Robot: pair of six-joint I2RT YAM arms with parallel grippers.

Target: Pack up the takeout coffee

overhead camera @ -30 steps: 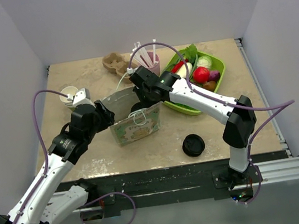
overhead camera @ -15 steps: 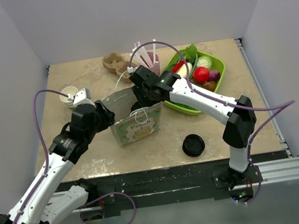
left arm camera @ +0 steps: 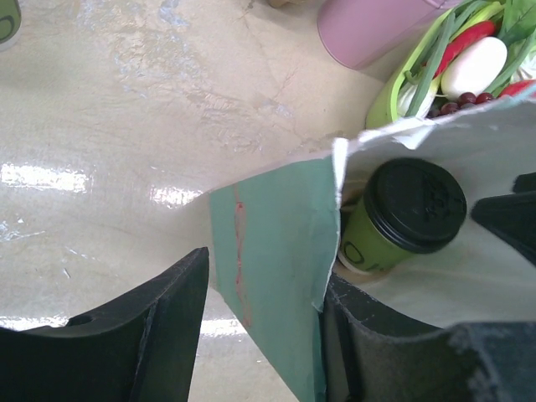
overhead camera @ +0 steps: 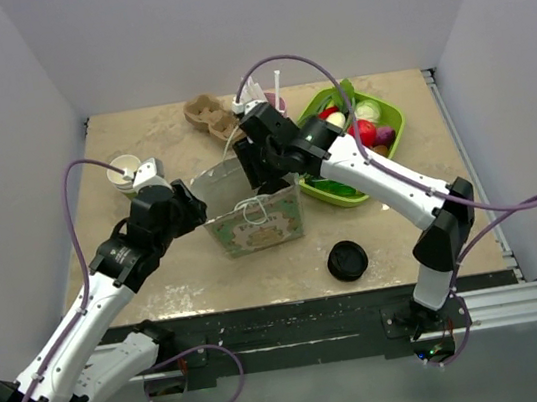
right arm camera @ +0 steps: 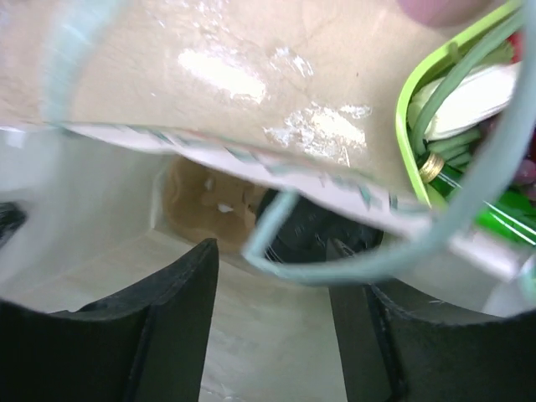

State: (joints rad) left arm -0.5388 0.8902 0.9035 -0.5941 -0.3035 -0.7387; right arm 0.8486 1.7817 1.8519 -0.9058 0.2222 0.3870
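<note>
Coffee (left arm camera: 402,216) upright on floor of bag (overhead camera: 257,225), mid-tabletop. Left gripper (left arm camera: 264,285) astride bag's side wall; not pinching it. Right gripper (right arm camera: 272,251) jaws apart, empty, over bag mouth. Coffee likely light, thin-walled, spill-prone: grasp sides below lid (left arm camera: 419,199), gently.

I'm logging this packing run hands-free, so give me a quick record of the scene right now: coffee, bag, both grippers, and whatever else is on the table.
Coffee: takeout coffee sits inside the paper bag, black lid on.
Bag: standing mid-table, mouth open.
Left arm: left gripper has its fingers either side of the bag's left wall, not gripping it.
Right arm: right gripper is open and empty, at the bag's mouth.
Other items: stack of black lids near the front edge; green tray of vegetables to the right.
</note>
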